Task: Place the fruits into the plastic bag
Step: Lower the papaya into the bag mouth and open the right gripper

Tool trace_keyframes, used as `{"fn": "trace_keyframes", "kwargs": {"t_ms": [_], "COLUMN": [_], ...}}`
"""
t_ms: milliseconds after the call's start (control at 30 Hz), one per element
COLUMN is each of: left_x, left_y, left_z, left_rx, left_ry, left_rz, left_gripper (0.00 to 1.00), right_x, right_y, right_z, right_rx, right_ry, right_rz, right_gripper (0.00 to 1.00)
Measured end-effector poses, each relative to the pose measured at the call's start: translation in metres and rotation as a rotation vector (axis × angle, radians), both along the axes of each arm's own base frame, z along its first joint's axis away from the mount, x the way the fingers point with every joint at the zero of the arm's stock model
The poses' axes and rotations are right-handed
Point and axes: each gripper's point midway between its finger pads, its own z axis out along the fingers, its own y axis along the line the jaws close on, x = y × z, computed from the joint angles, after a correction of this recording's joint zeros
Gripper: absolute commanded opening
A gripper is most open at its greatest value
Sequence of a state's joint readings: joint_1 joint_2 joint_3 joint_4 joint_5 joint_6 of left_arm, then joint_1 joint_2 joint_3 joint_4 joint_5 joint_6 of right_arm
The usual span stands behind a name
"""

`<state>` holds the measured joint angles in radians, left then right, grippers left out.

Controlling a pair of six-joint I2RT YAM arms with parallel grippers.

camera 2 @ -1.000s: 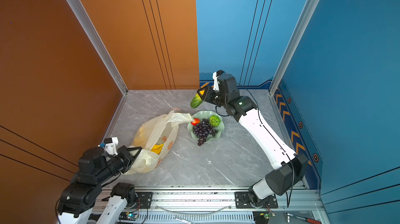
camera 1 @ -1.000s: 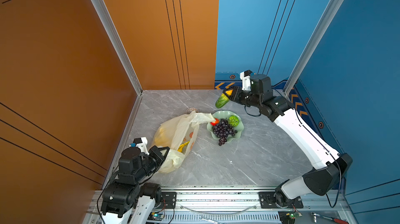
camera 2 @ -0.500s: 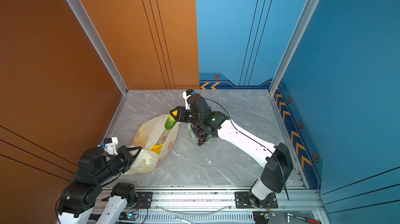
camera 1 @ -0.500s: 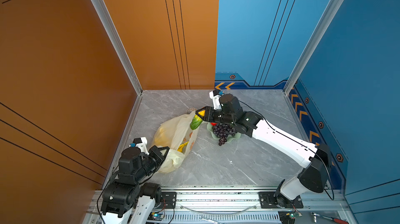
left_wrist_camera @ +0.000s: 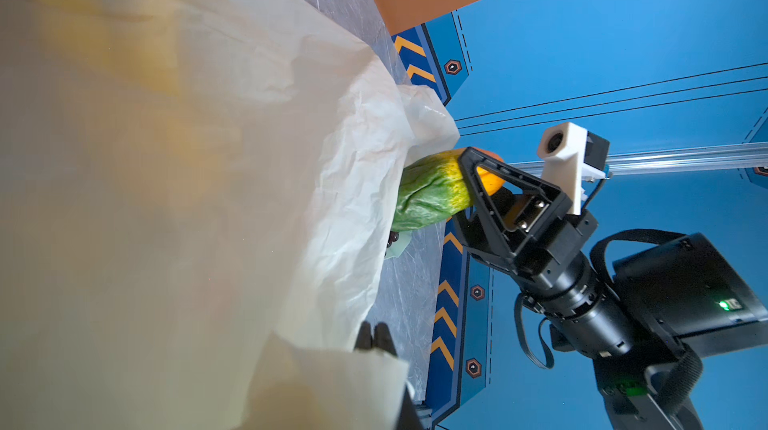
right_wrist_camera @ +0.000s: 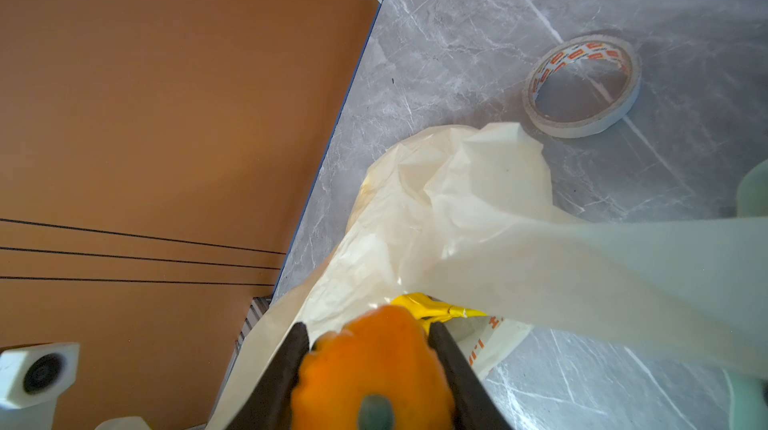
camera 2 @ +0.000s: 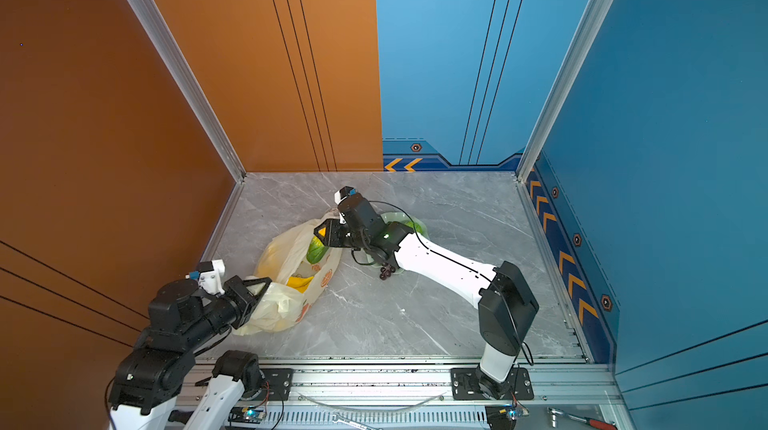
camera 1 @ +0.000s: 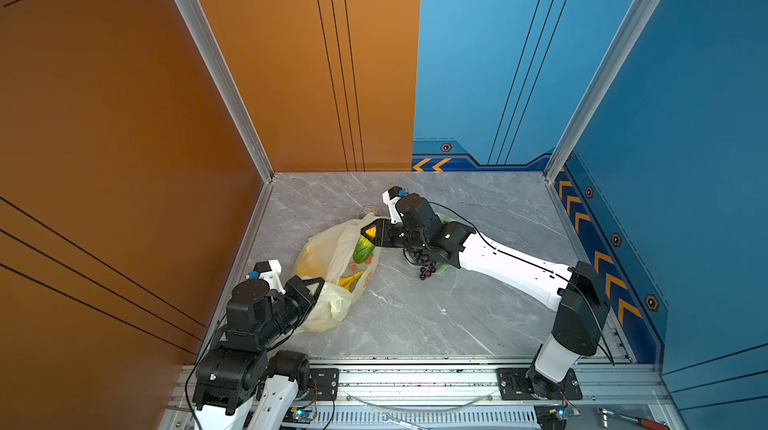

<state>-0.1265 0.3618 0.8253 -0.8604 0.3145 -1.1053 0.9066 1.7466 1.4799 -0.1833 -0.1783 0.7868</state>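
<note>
Right gripper [camera 1: 371,236] has swung over from the dish [camera 2: 392,215] to the bag [camera 1: 320,247] mouth, clamped on one green-yellow fruit [camera 1: 362,250]. Nearest, left gripper [camera 1: 316,283] pinches the bag's edge. Inside: one banana bunch [camera 1: 350,280], possibly another yellow fruit [camera 1: 309,267]. Beyond, one dish holds grapes [camera 1: 423,259].

Right arm [camera 1: 509,267]: white links, black joints, black cable [left_wrist_camera: 520,332], white camera block [camera 1: 392,196]; claw [left_wrist_camera: 463,188] black, triangular.

— We see a cream bag [camera 1: 316,249] with orange prints, and a green fruit [camera 1: 363,250] speckling into yellow-orange.
— We also see yellow bananas [camera 1: 350,280], dark purple grapes [camera 1: 424,259], and white tape [right_wrist_camera: 577,127] with orange marks.
</note>
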Motion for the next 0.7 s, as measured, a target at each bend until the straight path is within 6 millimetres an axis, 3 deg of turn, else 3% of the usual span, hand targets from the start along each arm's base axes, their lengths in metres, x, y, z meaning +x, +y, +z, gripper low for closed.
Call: {"fn": "trace_keyframes", "kwargs": {"t_ms": [300, 367, 500, 700], "left_x": [0.0, 0.0, 0.0, 0.001], "left_y": [0.0, 0.001, 0.002, 0.003], "left_z": [0.002, 0.002, 0.003, 0.003], "left_rx": [-0.002, 0.0, -0.001, -0.005], "left_ry": [-0.007, -0.009, -0.02, -0.024], "left_rz": [0.004, 0.008, 0.016, 0.019], "left_gripper": [0.0, 0.0, 0.0, 0.0], "right_x": [-0.005, -0.006, -0.013, -0.018], "right_y": [0.039, 0.041, 0.039, 0.042], "right_z": [-0.039, -0.047, -0.06, -0.065], "right_rx": [-0.047, -0.063, -0.105, -0.123], "right_ry": [0.037, 0.046, 0.071, 0.097], "right_rz": [0.053, 0.057, 0.081, 0.118], "right_gripper": [0.41, 0.42, 0.56, 0.57]}}
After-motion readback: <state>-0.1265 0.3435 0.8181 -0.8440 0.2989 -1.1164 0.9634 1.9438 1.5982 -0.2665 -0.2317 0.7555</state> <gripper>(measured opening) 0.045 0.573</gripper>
